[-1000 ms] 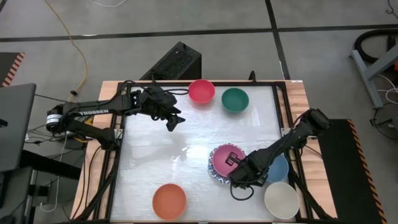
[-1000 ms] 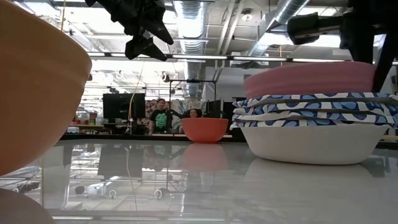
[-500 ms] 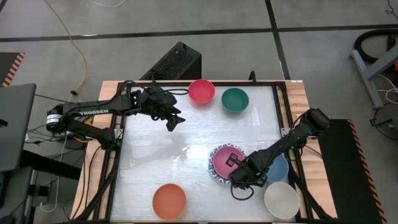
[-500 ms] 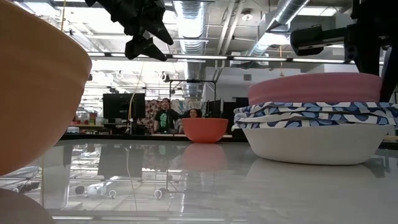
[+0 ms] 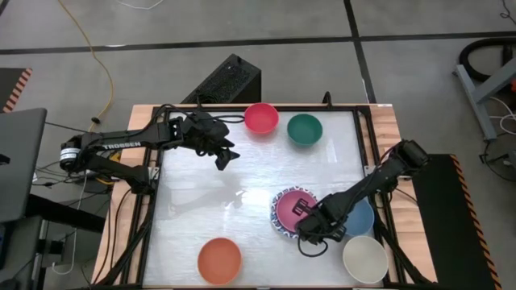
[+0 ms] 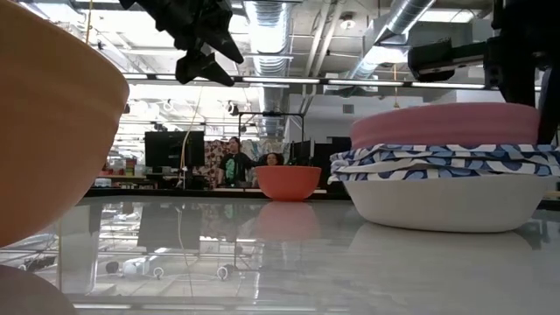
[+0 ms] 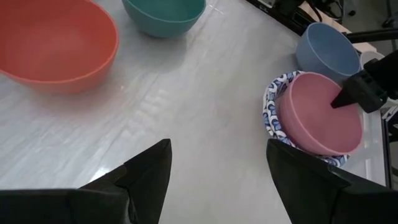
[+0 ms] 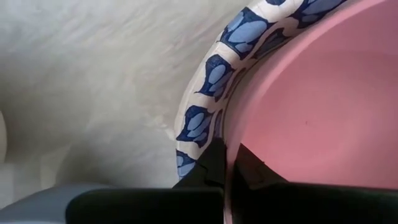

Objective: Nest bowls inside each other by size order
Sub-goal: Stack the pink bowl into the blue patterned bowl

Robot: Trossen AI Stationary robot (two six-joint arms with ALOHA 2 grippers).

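Note:
A pink bowl sits in a stack of blue-and-white patterned bowls right of the table's middle; the low view shows it level on that stack. My right gripper points down at the pink bowl's near-right side and is shut on its rim. My left gripper hangs open above the far left of the table, holding nothing. A red bowl and a teal bowl stand at the far edge. A blue bowl, a cream bowl and an orange bowl stand nearer. My right gripper pinches the pink bowl's rim on its near-right side, one finger outside the wall and the other inside. The fingers come from above, pointing down. The bowl lies level inside the topmost patterned bowl.
The blue bowl stands close on the near side of my right arm, and the cream bowl close to the near-right corner. A raised dark frame borders the white tabletop. The middle and left of the tabletop lie bare.
My right gripper has lowered the pink bowl a little. The bowl, raised and tilted above the patterned stack a second ago, now sits level and lower on it. The gripper has stayed shut on the rim.

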